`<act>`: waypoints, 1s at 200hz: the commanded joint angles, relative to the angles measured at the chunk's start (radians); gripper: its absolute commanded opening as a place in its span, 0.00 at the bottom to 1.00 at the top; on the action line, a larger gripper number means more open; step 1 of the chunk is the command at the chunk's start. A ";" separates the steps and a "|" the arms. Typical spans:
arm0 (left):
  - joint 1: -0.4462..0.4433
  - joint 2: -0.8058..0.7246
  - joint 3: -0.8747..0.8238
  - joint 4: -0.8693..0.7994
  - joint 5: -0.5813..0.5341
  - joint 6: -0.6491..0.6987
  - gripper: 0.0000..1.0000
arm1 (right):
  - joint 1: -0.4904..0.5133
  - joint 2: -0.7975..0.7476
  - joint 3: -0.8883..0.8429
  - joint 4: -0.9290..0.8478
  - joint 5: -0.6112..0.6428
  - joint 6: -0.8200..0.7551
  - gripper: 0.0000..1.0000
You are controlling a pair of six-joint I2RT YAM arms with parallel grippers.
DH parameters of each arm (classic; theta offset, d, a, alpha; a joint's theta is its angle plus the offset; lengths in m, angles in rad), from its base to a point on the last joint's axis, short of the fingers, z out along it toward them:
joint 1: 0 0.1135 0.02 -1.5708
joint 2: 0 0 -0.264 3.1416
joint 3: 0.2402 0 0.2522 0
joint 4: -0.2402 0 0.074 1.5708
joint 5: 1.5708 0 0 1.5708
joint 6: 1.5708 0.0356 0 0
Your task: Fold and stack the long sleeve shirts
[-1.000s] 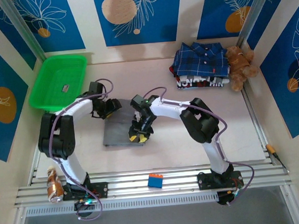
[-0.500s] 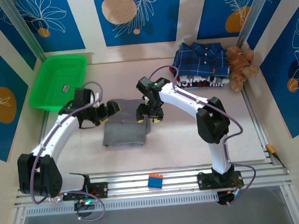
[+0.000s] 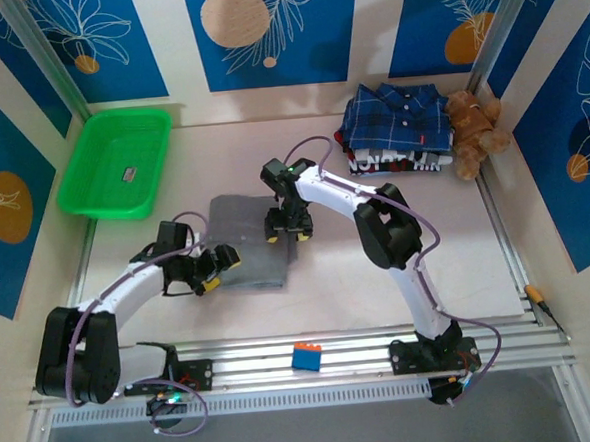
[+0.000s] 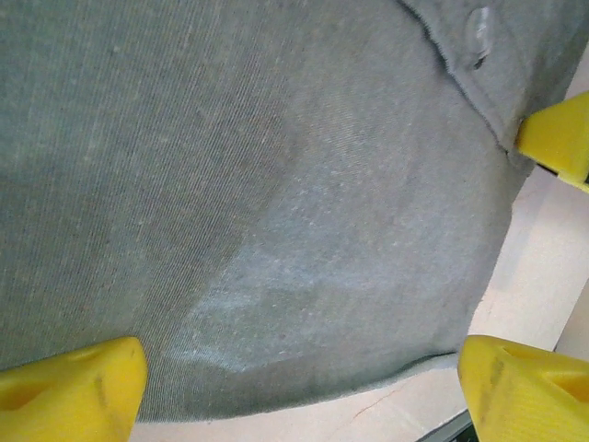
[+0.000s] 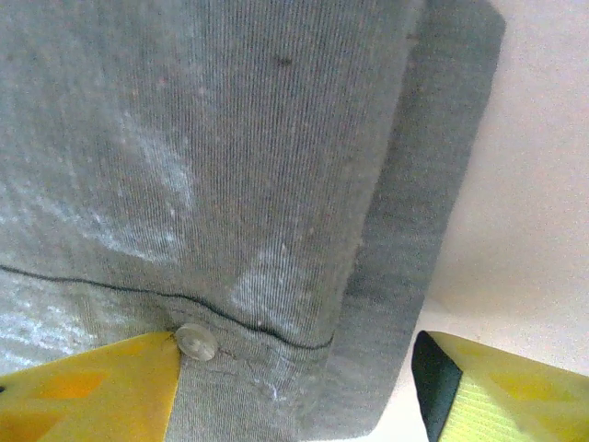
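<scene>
The folded grey long sleeve shirt [image 3: 244,236] lies flat at mid-table. My left gripper [image 3: 218,267] is open at its near-left edge; in the left wrist view the yellow fingertips [image 4: 72,387] stand wide apart over the grey cloth [image 4: 276,184] and its hem. My right gripper [image 3: 283,231] is open at the shirt's right edge. In the right wrist view its fingertips [image 5: 92,387] straddle a folded corner of the grey cloth [image 5: 230,138], next to a button [image 5: 195,341]. The navy plaid shirt [image 3: 394,115] sits folded on top of a stack at the back right.
A green tray [image 3: 116,162] stands at the back left. A brown teddy bear [image 3: 475,130] leans beside the clothes stack. A blue brick [image 3: 305,357] rests on the front rail. Bare table [image 3: 397,245] lies right of the grey shirt.
My left gripper has swung from the shirt's far-left side down to its near-left edge. The right gripper has shifted slightly along the shirt's right edge. The shirt still lies in about the same place.
</scene>
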State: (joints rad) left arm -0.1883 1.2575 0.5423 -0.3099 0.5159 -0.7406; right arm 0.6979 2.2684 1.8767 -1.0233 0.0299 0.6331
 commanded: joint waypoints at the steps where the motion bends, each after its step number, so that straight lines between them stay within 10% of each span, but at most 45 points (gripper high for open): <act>1: -0.002 -0.029 -0.021 0.035 0.023 -0.010 0.88 | 0.003 0.022 0.031 -0.033 0.025 0.004 0.68; 97: 0.006 -0.135 0.263 -0.197 -0.018 0.128 0.95 | 0.028 0.113 0.068 -0.052 0.079 0.025 0.59; 200: 0.057 -0.044 0.657 -0.340 -0.170 0.295 1.00 | 0.011 -0.016 0.101 -0.106 0.207 0.004 0.00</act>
State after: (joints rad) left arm -0.1455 1.1885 1.1194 -0.6144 0.4019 -0.4957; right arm 0.7216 2.3367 1.9800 -1.0801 0.1173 0.6430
